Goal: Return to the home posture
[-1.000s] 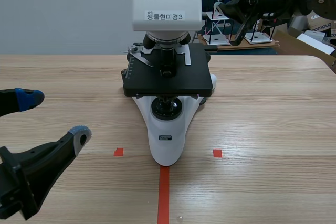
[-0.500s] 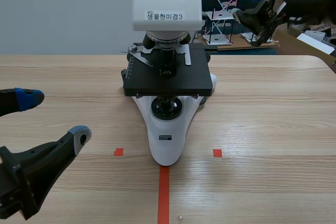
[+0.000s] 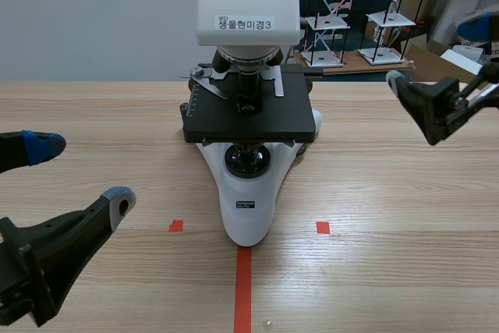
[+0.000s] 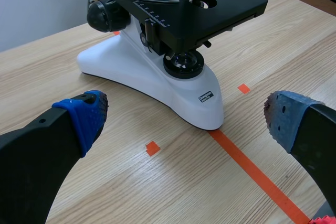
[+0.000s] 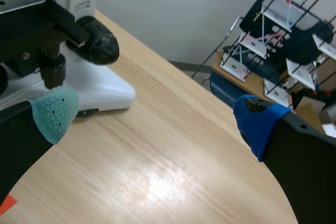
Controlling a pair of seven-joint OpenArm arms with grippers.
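A white microscope [image 3: 248, 200] with a black stage [image 3: 249, 118] stands at the middle of the wooden table [image 3: 390, 193]. My left gripper [image 3: 80, 173] hovers low at the near left, open and holding nothing. In the left wrist view the left gripper [image 4: 185, 113] has its blue pads wide apart, with the microscope [image 4: 152, 72] ahead of it. My right gripper [image 3: 437, 52] hangs above the table's right side, open and empty. In the right wrist view the right gripper [image 5: 156, 116] has bare table between its pads and the microscope's base [image 5: 100, 85] beside its green pad.
Wire racks [image 3: 331, 13] and a dark board stand behind the table's far right edge, with boxes [image 3: 468, 60] beyond. The table's rounded far right corner [image 5: 273, 203] is near the right gripper. An orange-red tape line [image 3: 243, 290] and two squares mark the near table.
The right arm has moved from the back to the table's right side, and its gripper has gone from shut to open. The left arm has not moved.
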